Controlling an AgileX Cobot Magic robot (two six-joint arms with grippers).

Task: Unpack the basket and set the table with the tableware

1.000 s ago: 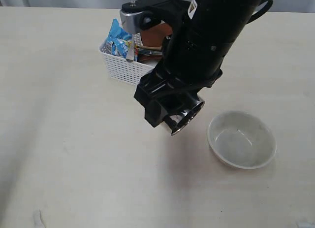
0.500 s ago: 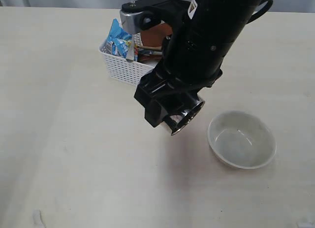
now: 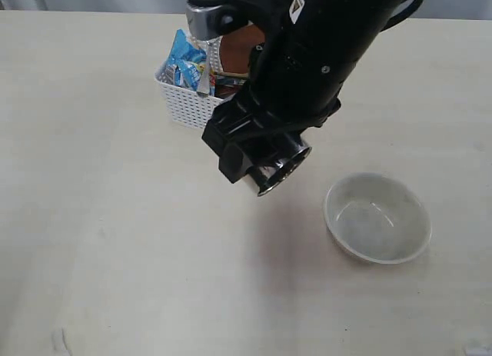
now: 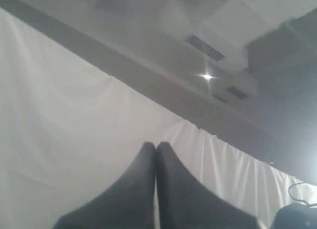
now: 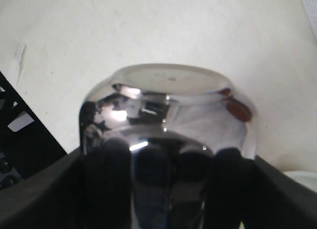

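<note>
Right wrist view: right fingers (image 5: 49, 199) pinch cup (image 5: 168, 105) over worktop (image 5: 198, 31), likely to set it down.
Left fingers (image 4: 139, 189): pressed together, idle.

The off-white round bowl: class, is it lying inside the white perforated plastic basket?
No, the off-white round bowl stands on the cream table, well apart from the white perforated plastic basket.

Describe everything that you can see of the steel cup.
The cup is shiny, mirror-like steel with a rounded, bulging wall. The right gripper clamps it from both sides and holds it tilted in the air above the table, open end pointing to the lower right. It hangs between the basket and the bowl, touching neither. Only the gripper touches it.
</note>
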